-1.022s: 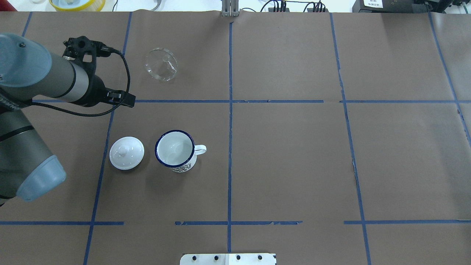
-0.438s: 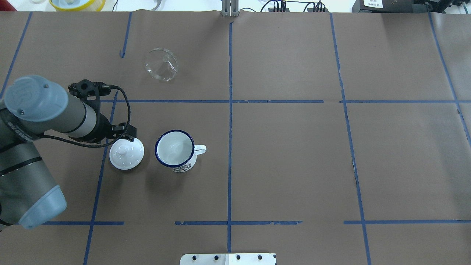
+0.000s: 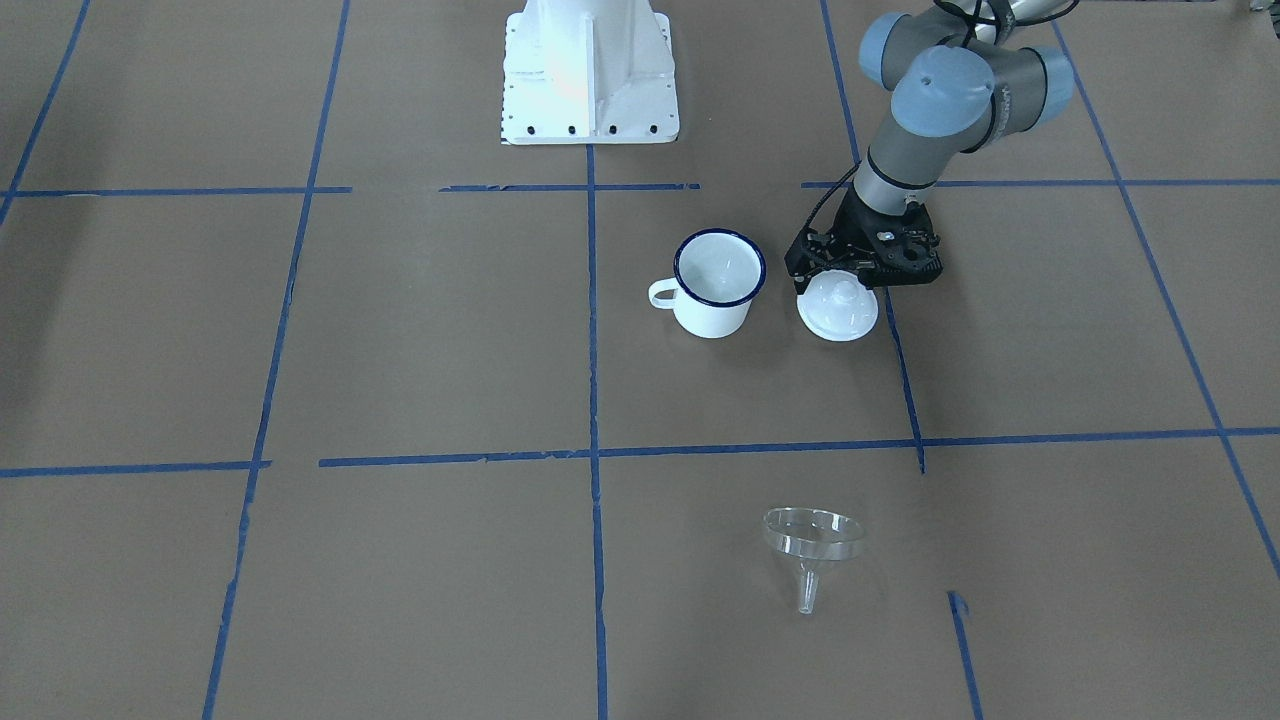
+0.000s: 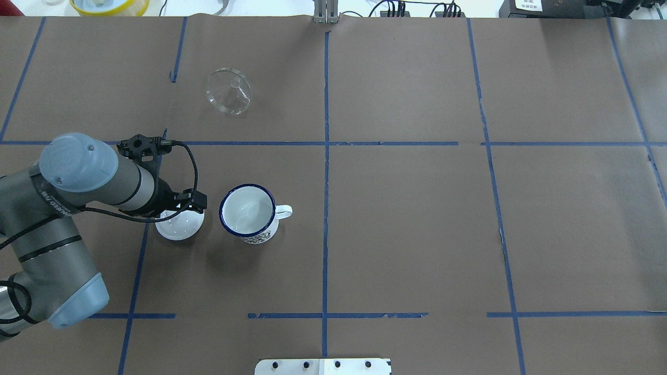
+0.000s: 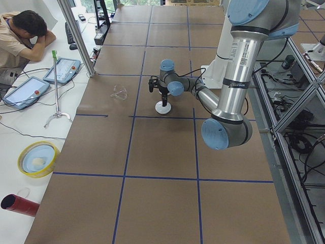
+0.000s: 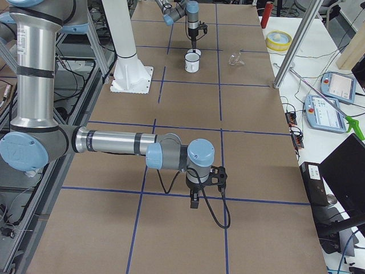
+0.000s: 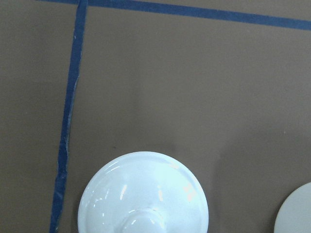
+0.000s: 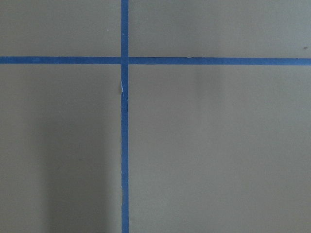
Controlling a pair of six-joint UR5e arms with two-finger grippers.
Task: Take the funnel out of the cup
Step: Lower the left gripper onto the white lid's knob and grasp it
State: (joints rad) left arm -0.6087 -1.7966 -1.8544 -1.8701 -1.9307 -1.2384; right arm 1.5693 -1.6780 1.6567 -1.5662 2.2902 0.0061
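The clear funnel (image 4: 228,92) lies on its side on the brown table, far left of centre, apart from the cup; it also shows in the front view (image 3: 812,545). The white cup (image 4: 247,211) with a dark blue rim stands upright and empty, handle to the right, and shows in the front view (image 3: 718,282). My left gripper (image 3: 862,272) hangs just above the white knobbed lid (image 3: 838,308), left of the cup. I cannot tell the state of its fingers. My right gripper (image 6: 194,200) hovers over bare table far from both; I cannot tell its state.
The lid (image 4: 178,225) sits close beside the cup's left side, partly under my left wrist. The white robot base (image 3: 588,70) is at the near edge. A yellow bowl (image 4: 109,5) and an operator (image 5: 25,35) with tablets are beyond the table's far side.
My left arm has swung from beside the funnel back toward the robot and now sits over the lid, covering its far part. Funnel, cup and lid have not moved.
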